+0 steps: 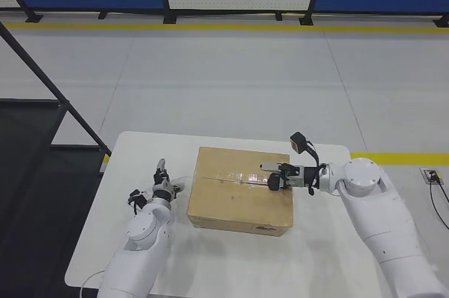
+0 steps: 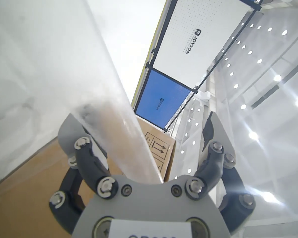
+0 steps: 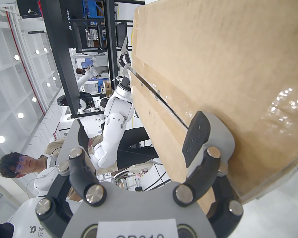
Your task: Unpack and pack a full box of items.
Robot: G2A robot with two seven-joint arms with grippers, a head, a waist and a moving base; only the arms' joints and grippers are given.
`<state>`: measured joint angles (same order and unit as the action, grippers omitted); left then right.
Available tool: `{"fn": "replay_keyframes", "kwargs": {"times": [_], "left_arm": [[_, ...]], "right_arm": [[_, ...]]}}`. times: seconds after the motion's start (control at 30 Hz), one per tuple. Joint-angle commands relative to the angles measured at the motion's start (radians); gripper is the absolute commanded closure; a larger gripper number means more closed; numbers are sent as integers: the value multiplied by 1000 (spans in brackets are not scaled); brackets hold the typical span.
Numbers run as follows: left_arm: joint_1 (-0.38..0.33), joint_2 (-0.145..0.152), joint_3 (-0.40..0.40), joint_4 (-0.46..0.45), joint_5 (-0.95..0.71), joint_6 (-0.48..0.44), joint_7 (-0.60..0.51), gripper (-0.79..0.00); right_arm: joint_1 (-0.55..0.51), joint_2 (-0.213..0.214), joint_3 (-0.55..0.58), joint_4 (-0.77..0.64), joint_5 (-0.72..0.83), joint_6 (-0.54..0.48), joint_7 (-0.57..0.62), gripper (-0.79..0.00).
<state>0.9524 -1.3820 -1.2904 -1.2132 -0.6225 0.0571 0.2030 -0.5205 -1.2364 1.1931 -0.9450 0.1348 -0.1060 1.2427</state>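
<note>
Cardboard box (image 1: 241, 198) bears printed arrow marks (image 2: 159, 147) on its side.

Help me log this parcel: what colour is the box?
The box is plain brown cardboard; the top view shows it best.

My workspace is evenly bright under ceiling lamps (image 2: 278, 77), so the box (image 1: 241, 197) casts only a faint shadow on my table (image 1: 321, 246) at its six o'clock edge, while its tape (image 3: 284, 99) glints at three o'clock in my right wrist view, and lens flare streaks from four o'clock in my left wrist view, where straight lines bow near the edges.
</note>
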Motion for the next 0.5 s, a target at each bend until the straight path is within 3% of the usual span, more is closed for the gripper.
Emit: {"fn": "replay_keyframes", "kwargs": {"times": [0.0, 0.47], "left_arm": [[14, 2, -18, -21, 12, -18, 14, -785], [102, 15, -131, -204, 64, -15, 44, -785]], "right_arm": [[0, 0, 0, 0, 0, 0, 0, -785], [0, 0, 0, 0, 0, 0, 0, -785]]}}
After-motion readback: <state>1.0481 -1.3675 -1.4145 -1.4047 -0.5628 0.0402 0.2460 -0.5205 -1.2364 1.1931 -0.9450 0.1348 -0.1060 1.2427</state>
